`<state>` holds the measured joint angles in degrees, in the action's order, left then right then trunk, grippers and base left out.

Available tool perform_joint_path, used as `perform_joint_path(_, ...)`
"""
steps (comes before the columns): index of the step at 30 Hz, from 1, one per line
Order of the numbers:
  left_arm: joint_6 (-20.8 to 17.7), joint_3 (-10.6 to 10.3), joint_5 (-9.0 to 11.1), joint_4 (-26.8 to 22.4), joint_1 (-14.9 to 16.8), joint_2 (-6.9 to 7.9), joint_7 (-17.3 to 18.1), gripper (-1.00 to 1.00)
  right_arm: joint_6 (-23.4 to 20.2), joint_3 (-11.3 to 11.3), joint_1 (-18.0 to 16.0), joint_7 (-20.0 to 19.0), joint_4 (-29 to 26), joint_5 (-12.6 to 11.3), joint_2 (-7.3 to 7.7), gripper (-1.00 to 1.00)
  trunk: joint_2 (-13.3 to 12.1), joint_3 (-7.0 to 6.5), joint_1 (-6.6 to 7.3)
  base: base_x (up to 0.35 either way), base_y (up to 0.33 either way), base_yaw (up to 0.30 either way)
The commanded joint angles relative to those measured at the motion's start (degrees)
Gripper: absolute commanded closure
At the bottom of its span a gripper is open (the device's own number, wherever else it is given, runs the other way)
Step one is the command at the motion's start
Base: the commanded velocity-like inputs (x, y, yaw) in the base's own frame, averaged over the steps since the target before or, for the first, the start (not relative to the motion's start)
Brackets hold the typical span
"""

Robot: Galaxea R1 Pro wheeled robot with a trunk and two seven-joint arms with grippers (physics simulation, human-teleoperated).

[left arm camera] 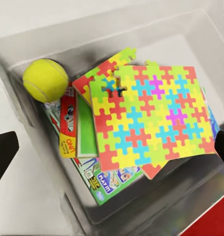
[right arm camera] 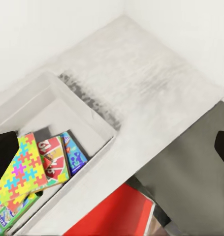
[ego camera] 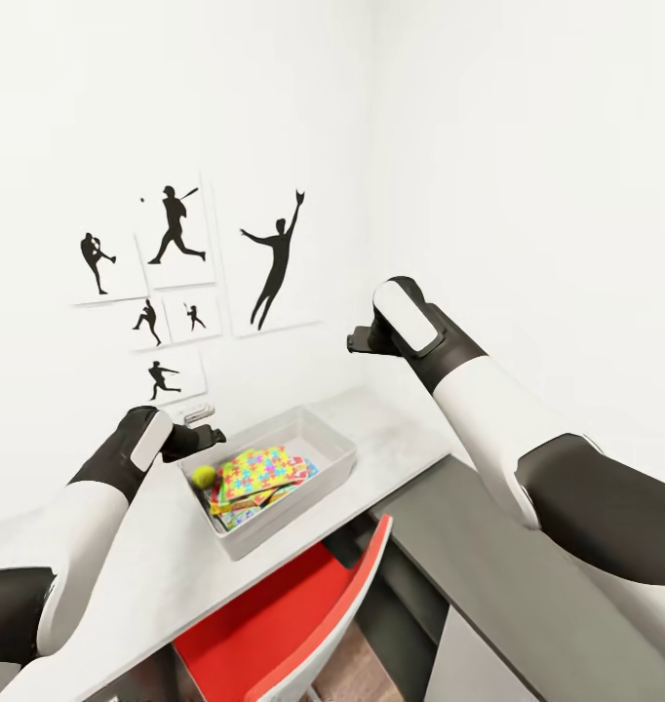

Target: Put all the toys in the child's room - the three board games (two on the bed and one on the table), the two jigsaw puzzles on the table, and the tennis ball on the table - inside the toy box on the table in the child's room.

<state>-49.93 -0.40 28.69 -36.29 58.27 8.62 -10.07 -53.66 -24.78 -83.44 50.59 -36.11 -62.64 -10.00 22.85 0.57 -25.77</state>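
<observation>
The toy box on the desk holds puzzles, games and a ball. The left hand and right hand are both spread wide, holding nothing.

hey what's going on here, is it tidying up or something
Yes, a two-armed robot is packing toys into a grey toy box on a table. The box already holds a tennis ball, jigsaw puzzles on top, and board games underneath. The left gripper hangs over the box's edge, open and empty. The right gripper is raised above the table, also open and holding nothing. A red chair sits tucked below.
</observation>
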Motion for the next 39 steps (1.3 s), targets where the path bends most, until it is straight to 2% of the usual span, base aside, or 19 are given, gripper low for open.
perform_joint_path(1,-0.2,0.0,0.6,-0.1,0.0,0.05,-0.5,-1.00,0.0,-0.2,-0.1,0.6,0.0,-0.5,0.00,-1.00,0.1,0.10,-0.01,-0.093,0.014,-0.245)
perform_joint_path(14,-0.3,0.0,0.6,-0.1,0.0,0.08,-0.5,-1.00,-0.1,-0.2,-0.1,0.6,0.0,-0.5,0.00,-1.00,0.1,0.49,-0.01,-0.115,0.024,-0.261)
perform_joint_path(33,-0.1,0.0,0.6,-0.1,0.0,0.08,-0.5,-1.00,-0.1,-0.2,-0.1,0.6,0.0,-0.5,0.00,-1.00,0.1,0.75,-0.01,-0.255,0.178,-0.273)
perform_joint_path(39,-0.1,0.0,0.6,-0.1,0.0,0.08,-0.5,-1.00,-0.1,-0.2,-0.1,0.6,0.1,-0.5,0.00,-1.00,0.1,0.75,-0.01,-0.086,0.112,-0.280)
